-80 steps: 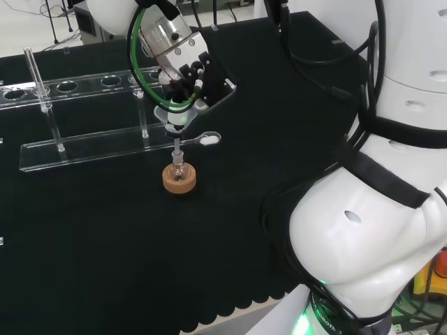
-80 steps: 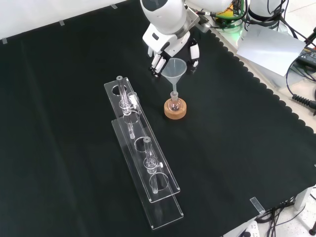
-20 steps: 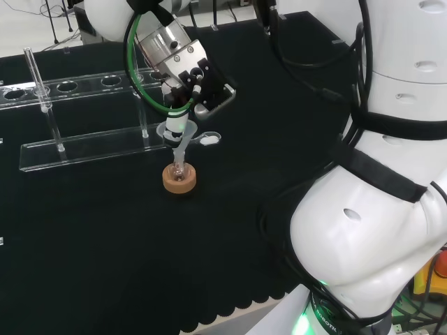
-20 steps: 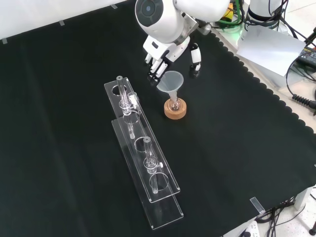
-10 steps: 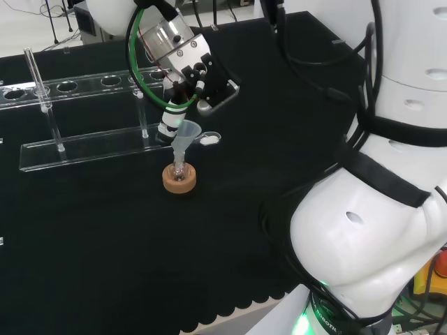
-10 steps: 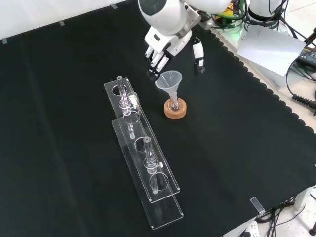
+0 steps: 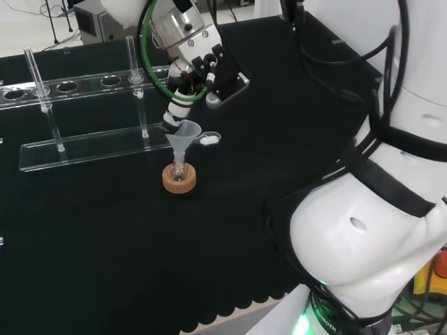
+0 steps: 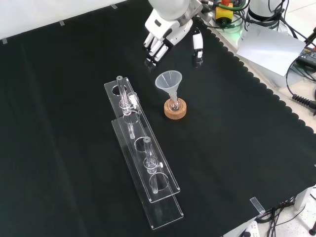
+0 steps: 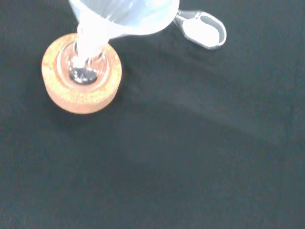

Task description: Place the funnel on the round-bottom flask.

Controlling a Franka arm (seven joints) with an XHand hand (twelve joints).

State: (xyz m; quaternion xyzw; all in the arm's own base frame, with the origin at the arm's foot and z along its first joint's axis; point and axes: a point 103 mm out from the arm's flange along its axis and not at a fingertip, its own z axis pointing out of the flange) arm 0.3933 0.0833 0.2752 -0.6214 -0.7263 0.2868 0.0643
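Note:
A clear funnel [image 8: 169, 84] rests, leaning a little, with its stem in the neck of a small round-bottom flask [image 8: 173, 104]. The flask sits in a cork ring [image 8: 176, 110] on the black cloth. In the head view the funnel [image 7: 185, 137] stands over the flask [image 7: 179, 169] and cork ring [image 7: 179, 181]. The hand [image 8: 163, 34] hovers above and beyond the funnel, open, with straight fingers and nothing in it. In the head view the hand [image 7: 198, 66] is up and to the right of the funnel. The wrist view looks down on the funnel [image 9: 125, 16], flask [image 9: 86, 64] and cork ring [image 9: 81, 95].
A long clear rack [image 8: 143, 163] with test tubes lies left of the flask in the front view. A small clear clip with a white part [image 9: 202, 30] lies on the cloth near the cork ring. The arm's white links [image 7: 377, 230] stand at the head view's right.
The hand has let go of the funnel and risen up and away from it. The funnel stays in the flask's neck, leaning slightly.

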